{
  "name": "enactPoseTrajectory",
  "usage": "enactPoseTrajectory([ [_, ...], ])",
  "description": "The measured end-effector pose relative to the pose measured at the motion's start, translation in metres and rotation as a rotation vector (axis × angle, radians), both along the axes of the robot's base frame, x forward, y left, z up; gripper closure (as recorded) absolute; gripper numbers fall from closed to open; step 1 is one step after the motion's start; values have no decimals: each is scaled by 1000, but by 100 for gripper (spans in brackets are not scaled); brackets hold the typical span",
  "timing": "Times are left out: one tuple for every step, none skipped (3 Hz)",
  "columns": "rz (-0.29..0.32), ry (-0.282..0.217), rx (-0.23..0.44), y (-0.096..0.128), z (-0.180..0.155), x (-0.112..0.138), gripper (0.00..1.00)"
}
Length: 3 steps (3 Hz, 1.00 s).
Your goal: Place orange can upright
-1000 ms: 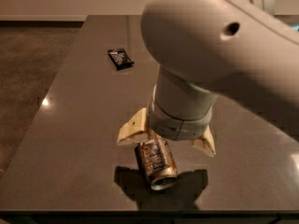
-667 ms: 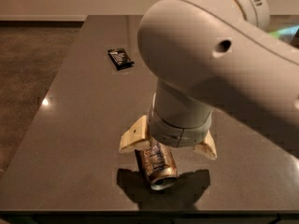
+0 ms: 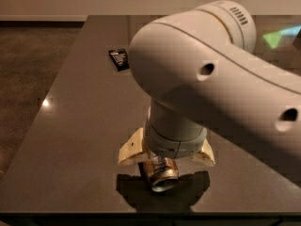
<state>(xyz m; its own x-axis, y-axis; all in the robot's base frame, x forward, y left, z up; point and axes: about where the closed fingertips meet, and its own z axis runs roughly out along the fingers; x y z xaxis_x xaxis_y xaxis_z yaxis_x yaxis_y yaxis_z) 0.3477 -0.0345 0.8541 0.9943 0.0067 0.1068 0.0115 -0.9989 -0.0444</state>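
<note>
Now the orange can [image 3: 162, 173] lies on its side on the table [image 3: 80, 126], near the front edge. Its shiny silver end faces the camera. It is not standing up yet, so I think the job is not done.

The claw [image 3: 165, 161] hangs right over the can, low to the table. Its two tan fingers [image 3: 131, 150] are spread wide, one on each side of the can. The gap is wider than the can, so the claw holds nothing. I think the fingers sit like this so they can close on the can's round sides and tip it up.

The big white arm [image 3: 211, 79] comes down from above the can and hides its back end. Far behind the can, a small dark packet [image 3: 119, 59] lies flat, out of the way. The can is round, so a bump could make it roll.
</note>
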Motion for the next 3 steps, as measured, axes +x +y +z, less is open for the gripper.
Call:
enactPoseTrajectory([
  [6,1,-1,2,-2,0,0],
  [7,7,-3,3,-1,4,18],
  [16,11,-7,1,3,5,41],
])
